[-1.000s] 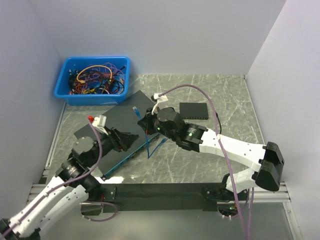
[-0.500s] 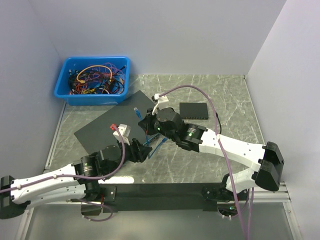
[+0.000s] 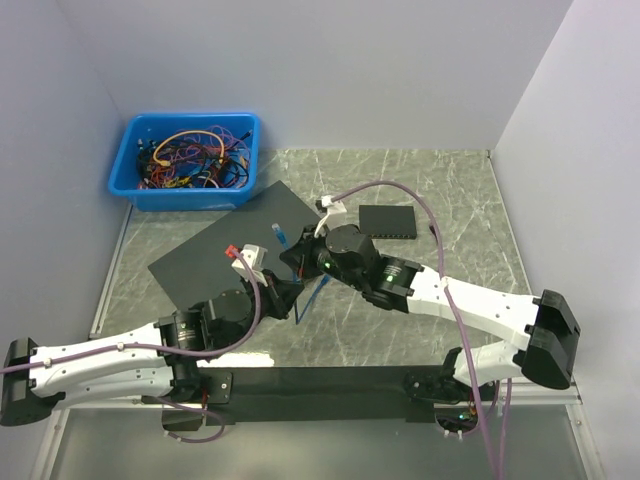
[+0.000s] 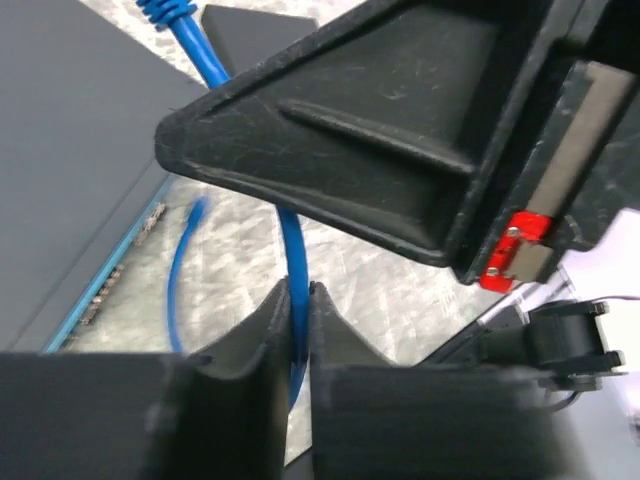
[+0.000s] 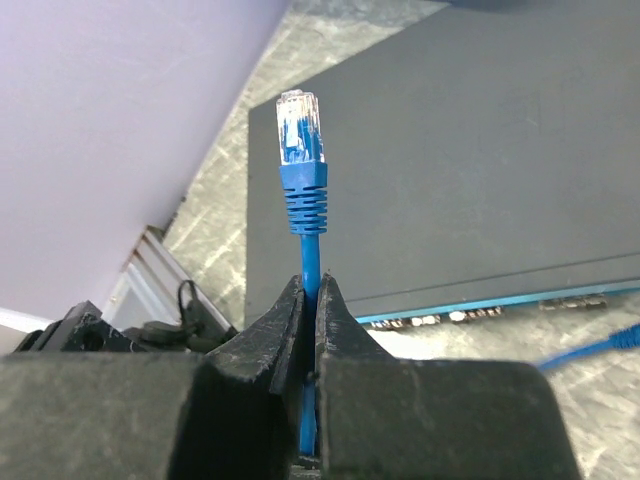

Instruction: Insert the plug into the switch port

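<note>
So at that point both my grippers were on the blue cable point(image 5: 309, 262). The right gripper point(image 5: 310, 290) was pinched tight just under the strain boot. The plug point(image 5: 300, 125) stuck straight up past the fingertips, in the air by the switch point(image 5: 450, 150) and not in anything. The left gripper point(image 4: 299, 295) was clamped on the same cable further down, close below the right one.

Read to me like a handover from right to left, with insertion not started. Next I'd have needed to open the right gripper and let go of the cable while the left one held it.

Room-wise, the two wrists were crowded together right at the switch's edge, so that was the tight bit. There was bare table point(image 3: 430, 185) off to the right, and the bin point(image 3: 128, 180) and small black box point(image 3: 390, 220) sat well apart from the action.
</note>
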